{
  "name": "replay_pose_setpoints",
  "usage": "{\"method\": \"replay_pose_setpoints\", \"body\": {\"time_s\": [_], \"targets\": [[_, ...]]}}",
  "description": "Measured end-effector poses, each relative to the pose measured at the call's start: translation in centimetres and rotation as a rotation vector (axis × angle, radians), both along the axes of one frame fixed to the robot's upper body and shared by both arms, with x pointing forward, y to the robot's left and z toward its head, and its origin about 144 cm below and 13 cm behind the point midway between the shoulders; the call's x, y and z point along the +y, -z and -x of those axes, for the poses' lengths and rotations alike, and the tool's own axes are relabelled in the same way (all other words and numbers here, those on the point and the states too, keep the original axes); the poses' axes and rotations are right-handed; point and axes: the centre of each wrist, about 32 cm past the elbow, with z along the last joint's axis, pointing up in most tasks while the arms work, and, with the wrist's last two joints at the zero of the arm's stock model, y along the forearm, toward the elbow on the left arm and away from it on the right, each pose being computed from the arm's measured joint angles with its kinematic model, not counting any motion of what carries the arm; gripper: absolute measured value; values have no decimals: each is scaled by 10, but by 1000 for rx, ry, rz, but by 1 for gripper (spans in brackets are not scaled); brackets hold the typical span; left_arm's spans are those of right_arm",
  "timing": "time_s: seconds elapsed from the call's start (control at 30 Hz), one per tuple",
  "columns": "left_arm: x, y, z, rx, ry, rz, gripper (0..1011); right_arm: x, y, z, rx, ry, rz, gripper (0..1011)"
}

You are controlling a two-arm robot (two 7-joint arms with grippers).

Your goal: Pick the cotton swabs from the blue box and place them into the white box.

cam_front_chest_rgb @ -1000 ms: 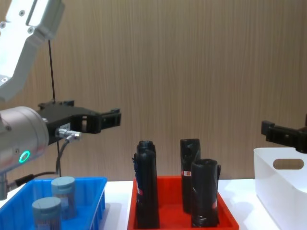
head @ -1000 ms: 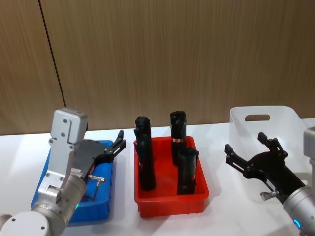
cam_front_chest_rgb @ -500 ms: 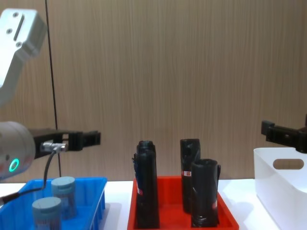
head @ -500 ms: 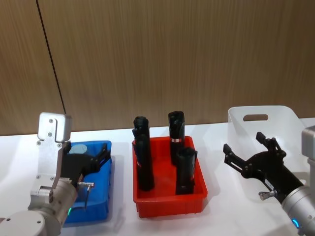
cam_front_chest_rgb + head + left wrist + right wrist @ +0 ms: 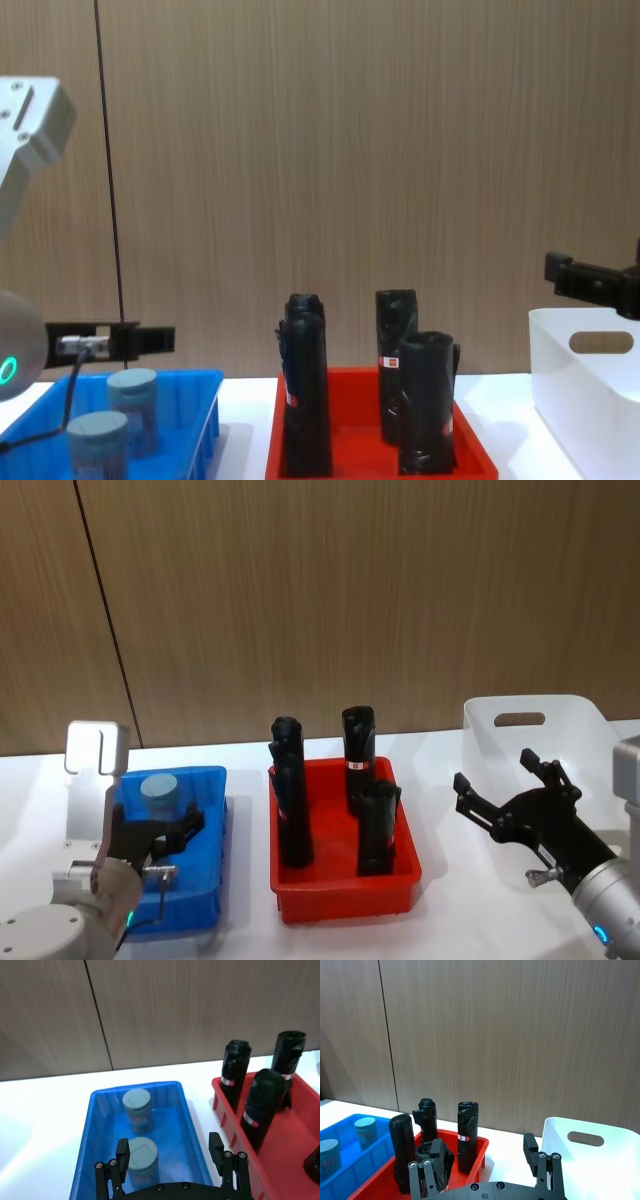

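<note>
left tool (image 5: 169, 1145) open over cotton swabs (image 5: 136, 1106), right tool (image 5: 482, 1144) open by white box (image 5: 578, 726), red tray (image 5: 350, 891) between

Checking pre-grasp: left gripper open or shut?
Open: left gripper has its fingers spread wide, over the blue box.

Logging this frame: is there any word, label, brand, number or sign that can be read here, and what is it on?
No text here can be read.
Black rolls in the red tray: red-and-white label bands, print too small to read.
Cotton swabs, blue box, white box: no markings visible.
Left gripper over the blue box and right gripper by the white box, both open: no lettering visible.
</note>
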Motion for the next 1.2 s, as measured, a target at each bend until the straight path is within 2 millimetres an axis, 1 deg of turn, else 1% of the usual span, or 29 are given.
{"method": "replay_pose_setpoints", "body": {"time_s": [0.6, 1.2], "targets": [[15, 6, -16, 116, -58, 14, 1003, 0, 0, 0, 0, 0, 0, 1002], [30, 18, -33, 176, -57, 42, 1003, 0, 0, 0, 0, 0, 0, 1002]]}}
